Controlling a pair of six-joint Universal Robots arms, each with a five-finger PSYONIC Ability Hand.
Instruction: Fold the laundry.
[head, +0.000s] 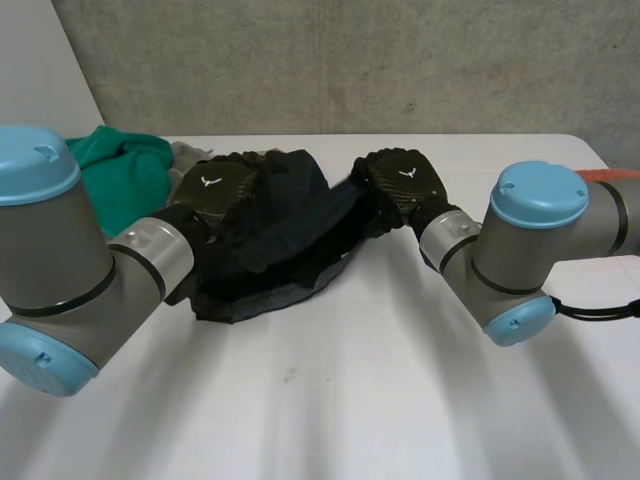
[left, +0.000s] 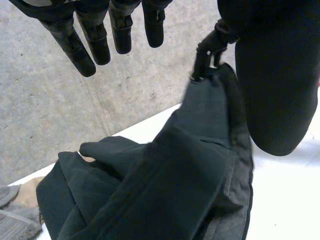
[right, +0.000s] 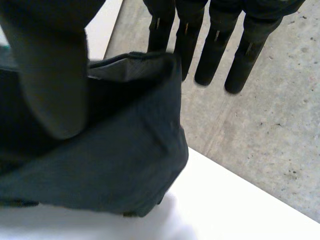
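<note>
REMOTE DESK: My two hands bracket one dark garment (head: 285, 235) on the white bench (head: 330, 400). The left hand (head: 215, 190) hovers back-up above its left end and the right hand (head: 400, 182) meets its right end, in the upper middle of the head frame.

The garment's long axis runs across the frame from one hand to the other, sagging toward the lower frame in between. Neither arm is nearer, since each has its own end.

In the right wrist view the cloth's edge stands upright between the thumb (right: 50, 75) and the straight fingers (right: 207, 55), and I judge it pinched there. In the left wrist view the left fingers (left: 82, 50) are straight, spread and clear of the cloth, which lies below the palm. The left thumb (left: 280, 100) sits just beside a raised fold, and I cannot tell whether it touches.

The coming fold turns on that left-to-right line, I judge: one end must travel along it to the other.

Count: two hands, one dark garment, one green garment (head: 125, 180) bunched at the upper left, and one grey cloth (head: 188, 155) between the green one and the left hand.
</note>
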